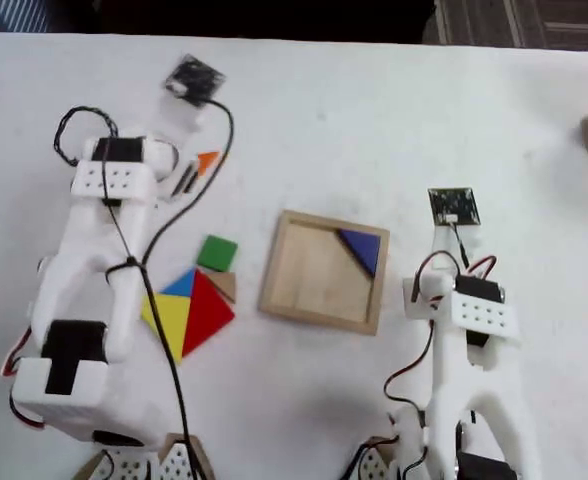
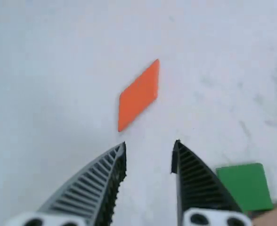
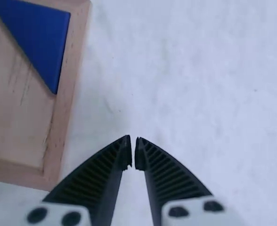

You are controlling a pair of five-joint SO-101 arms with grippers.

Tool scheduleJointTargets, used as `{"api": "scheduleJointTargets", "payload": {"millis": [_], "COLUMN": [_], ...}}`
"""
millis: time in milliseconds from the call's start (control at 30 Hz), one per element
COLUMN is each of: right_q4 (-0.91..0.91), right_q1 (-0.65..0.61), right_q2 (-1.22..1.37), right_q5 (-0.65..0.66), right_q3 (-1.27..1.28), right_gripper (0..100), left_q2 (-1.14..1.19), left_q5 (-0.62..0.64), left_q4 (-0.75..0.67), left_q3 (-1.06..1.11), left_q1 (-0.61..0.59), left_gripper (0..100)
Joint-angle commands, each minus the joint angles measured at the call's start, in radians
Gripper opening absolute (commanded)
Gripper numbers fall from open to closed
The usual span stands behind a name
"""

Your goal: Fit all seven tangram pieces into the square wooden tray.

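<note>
White surface (image 1: 374, 130) | tray (image 1: 309, 275) holds blue triangle (image 1: 362, 247), 1 o'clock corner | my left hand (image 2: 149, 147) half-spread by orange piece (image 2: 138, 94), tray's 10 o'clock | right hand (image 3: 133, 146) closed, empty | risk: thin piece skids from pinch

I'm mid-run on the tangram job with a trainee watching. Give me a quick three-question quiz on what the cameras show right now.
1. Multiple choice: how many pieces lie inside the wooden tray? A none, B one, C three.
2. True or false: the right gripper is shut and empty, over the table beside the tray.
3. Short answer: what colour is the piece lying just ahead of the open left gripper?

Key
1. B: the blue triangle, tucked into a corner.
2. True.
3. Orange: the orange piece lies flat on the table, not gripped.
</note>
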Motion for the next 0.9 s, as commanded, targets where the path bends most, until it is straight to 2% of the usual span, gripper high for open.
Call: {"api": "scheduleJointTargets", "payload": {"millis": [0,100,233,433,633,733,867], "right_q4": [-0.016,-0.027,-0.059,-0.081,-0.087,-0.087,-0.087], "right_q1": [-0.010,-0.010,-0.012,-0.012,-0.012,-0.012,-0.013], "right_q2": [-0.028,-0.028,-0.028,-0.028,-0.028,-0.028,-0.028], "right_q5": [0.012,0.012,0.012,0.012,0.012,0.012,0.012], "right_q3": [0.002,0.003,0.017,0.018,0.020,0.020,0.020], "right_gripper": [2.2,2.2,2.2,2.2,2.2,2.2,2.2], "left_q2": [-0.048,0.007,0.165,0.501,0.874,1.035,1.187], "left_q5": [-0.051,-0.032,-0.015,0.167,0.362,0.364,0.288], "left_q4": [-0.087,-0.127,-0.035,0.078,0.127,0.196,0.411], "left_q3": [-0.057,-0.114,-0.331,-0.755,-1.143,-1.316,-1.567], "left_q1": [0.015,0.004,-0.001,-0.002,-0.038,-0.051,-0.053], "left_gripper": [31,33,33,33,21,14,8]}}
